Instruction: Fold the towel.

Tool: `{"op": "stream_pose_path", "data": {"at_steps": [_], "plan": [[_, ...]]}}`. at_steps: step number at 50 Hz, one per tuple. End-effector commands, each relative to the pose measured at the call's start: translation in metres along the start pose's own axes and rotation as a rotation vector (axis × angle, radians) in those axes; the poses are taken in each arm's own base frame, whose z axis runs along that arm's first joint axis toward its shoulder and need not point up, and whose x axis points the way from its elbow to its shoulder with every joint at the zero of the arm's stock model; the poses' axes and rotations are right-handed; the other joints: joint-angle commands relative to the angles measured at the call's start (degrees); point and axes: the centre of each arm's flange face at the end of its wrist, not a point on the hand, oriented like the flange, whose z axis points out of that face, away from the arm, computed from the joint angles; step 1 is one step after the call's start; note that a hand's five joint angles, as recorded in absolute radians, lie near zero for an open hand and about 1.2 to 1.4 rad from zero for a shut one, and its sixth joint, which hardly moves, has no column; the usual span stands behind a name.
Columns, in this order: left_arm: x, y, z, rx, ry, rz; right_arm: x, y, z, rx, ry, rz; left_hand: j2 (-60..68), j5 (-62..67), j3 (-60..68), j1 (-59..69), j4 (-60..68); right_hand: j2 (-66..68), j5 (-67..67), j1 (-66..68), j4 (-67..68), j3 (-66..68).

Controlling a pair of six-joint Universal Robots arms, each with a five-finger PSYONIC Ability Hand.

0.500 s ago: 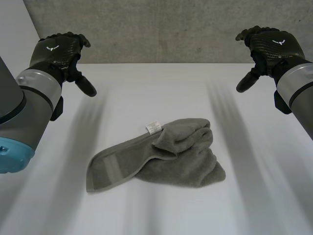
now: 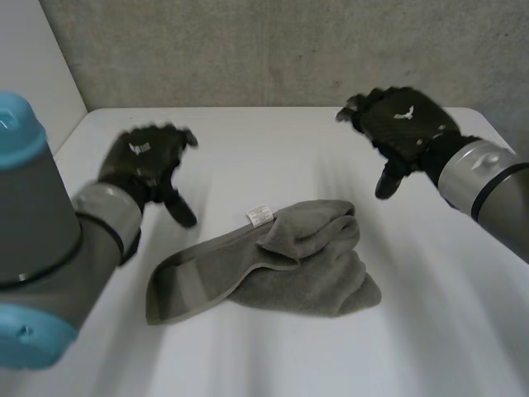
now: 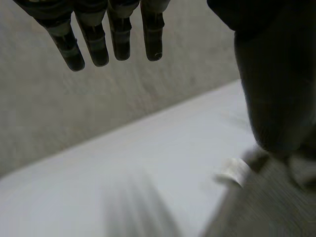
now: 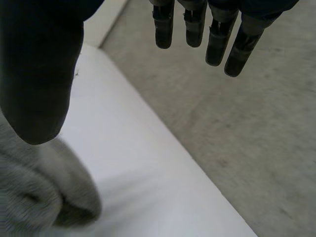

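With the towel (image 2: 273,265) lying crumpled in the middle of the surface (image 2: 273,153), my left hand (image 2: 145,165) and right hand (image 2: 401,124) hang at either side of it, fingers (image 3: 94,47) spread and empty, so I should first pinch two corners and pull it flat.

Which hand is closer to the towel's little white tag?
The left hand: its thumb hangs near the white tag on the towel. The right hand is farther off, beyond the bunched end.
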Motion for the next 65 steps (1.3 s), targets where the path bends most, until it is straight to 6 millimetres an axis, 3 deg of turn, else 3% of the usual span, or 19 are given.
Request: {"op": "stream_pose_path", "data": {"at_steps": [1, 6, 8, 11, 14, 16, 22, 24, 25, 27, 34, 50, 60, 63, 65], "plan": [[0.014, 0.038, -0.011, -0.106, 0.044, 0.014, -0.043, 0.011, 0.002, -0.024, -0.154, -0.056, 0.4, 0.8, -3.0, 0.5, -3.4, -4.5, -3.6, -3.7, -4.4, -2.5], [0.038, 0.082, -0.001, -0.183, 0.092, 0.011, -0.059, 0.017, 0.005, -0.038, -0.189, -0.044, 1.4, 1.9, -3.0, 1.5, -3.4, -4.5, -3.6, -3.7, -4.4, -2.5], [0.043, 0.087, -0.001, -0.193, 0.106, 0.008, -0.08, 0.029, 0.012, -0.053, -0.238, -0.015, 1.5, 2.0, -3.0, 1.7, -3.4, -4.5, -3.6, -3.7, -4.4, -2.5], [0.049, 0.098, 0.004, -0.217, 0.115, 0.0, -0.096, 0.04, 0.02, -0.049, -0.254, 0.028, 1.5, 2.0, -3.0, 1.7, -3.4, -4.5, -3.6, -3.7, -4.4, -2.5], [0.053, 0.108, 0.011, -0.24, 0.118, 0.0, -0.101, 0.044, 0.024, -0.045, -0.253, 0.05, 1.5, 2.0, -3.0, 1.7, -3.4, -2.6, -1.7, -1.8, -4.4, -2.5], [0.055, 0.111, 0.013, -0.245, 0.117, 0.005, -0.106, 0.056, 0.032, -0.049, -0.234, 0.08, 2.0, 2.5, -3.0, 2.2, -3.4, 6.1, 7.0, 6.9, -4.4, -2.5], [0.06, 0.124, 0.02, -0.261, 0.075, 0.019, -0.111, 0.066, 0.037, -0.061, -0.228, 0.088, 5.2, 5.7, -3.0, 5.4, -3.4, 21.3, 22.2, 22.1, -4.4, -2.5], [0.061, 0.126, 0.023, -0.26, 0.064, 0.021, -0.111, 0.068, 0.038, -0.065, -0.23, 0.089, 5.2, 5.7, -3.0, 5.4, -3.4, 40.2, 41.1, 41.0, -4.4, -2.5], [0.061, 0.127, 0.023, -0.26, 0.064, 0.021, -0.111, 0.068, 0.038, -0.065, -0.23, 0.089, 5.2, 5.7, -3.0, 5.4, -3.4, 40.3, 41.2, 41.1, -4.4, -2.5], [0.062, 0.129, 0.028, -0.249, 0.049, 0.023, -0.106, 0.065, 0.039, -0.061, -0.215, 0.09, 7.2, 7.7, -3.0, 7.4, -3.4, 65.3, 66.3, 66.1, -4.4, -2.5], [0.066, 0.129, 0.039, -0.199, 0.037, 0.028, -0.095, 0.058, 0.036, -0.056, -0.188, 0.093, 10.3, 10.8, -3.0, 10.4, -3.4, 65.5, 66.4, 66.3, -4.4, -2.5], [0.066, 0.117, 0.054, -0.135, 0.03, 0.015, -0.076, 0.067, 0.031, -0.14, -0.173, 0.118, 15.0, 15.5, -3.0, 15.2, -3.4, 65.5, 66.4, 66.3, -4.4, -2.5], [0.062, 0.117, 0.059, -0.133, 0.026, 0.01, -0.068, 0.063, 0.029, -0.146, -0.161, 0.121, 38.6, 39.0, -3.0, 38.7, -3.4, 65.5, 66.4, 66.3, -4.4, -2.5], [0.061, 0.116, 0.059, -0.134, 0.026, 0.009, -0.064, 0.06, 0.024, -0.157, -0.164, 0.126, 49.1, 49.6, -3.0, 49.3, -3.4, 65.5, 66.4, 66.3, -4.4, -2.5], [0.057, 0.114, 0.061, -0.132, 0.016, 0.005, -0.062, 0.058, 0.022, -0.171, -0.175, 0.129, 65.3, 65.8, -3.0, 65.5, -3.4, 65.5, 66.4, 66.3, -4.4, -2.5]]}}
